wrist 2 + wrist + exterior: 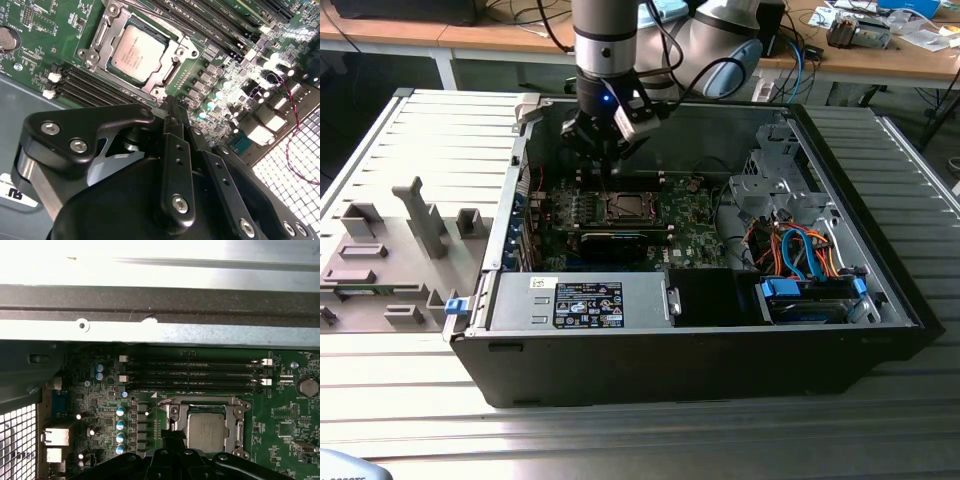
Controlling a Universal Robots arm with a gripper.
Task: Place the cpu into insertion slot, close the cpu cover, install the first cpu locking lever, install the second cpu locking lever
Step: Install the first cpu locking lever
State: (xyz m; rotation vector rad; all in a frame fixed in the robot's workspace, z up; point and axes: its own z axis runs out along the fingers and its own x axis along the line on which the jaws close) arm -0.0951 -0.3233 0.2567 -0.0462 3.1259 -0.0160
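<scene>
claw (172,107) pinched narrow, holding nothing, hovering beside insertion slot (137,52) | cpu (136,49) sitting seated under cpu cover (97,40) | risk: fingertip drifting sideways, scraping board.

The open black metal computer case (720,340) lies on the ribbed grey metal table (620,440), with the green circuit board (695,215) flat on its floor and the grey moulded fixture tray (390,265) beside it, toward the exterior view's left. The pale silver-grey square cpu (137,50) sits in the silver-rimmed square insertion slot (95,52) (its metal top lies uncovered inside the surrounding frame), and the long black memory slots (192,372) run alongside that slot. The black robot gripper (172,107) hangs above the board just beside the slot, while the blue and orange cables (800,255) lie in the case toward the exterior view's right.
</scene>
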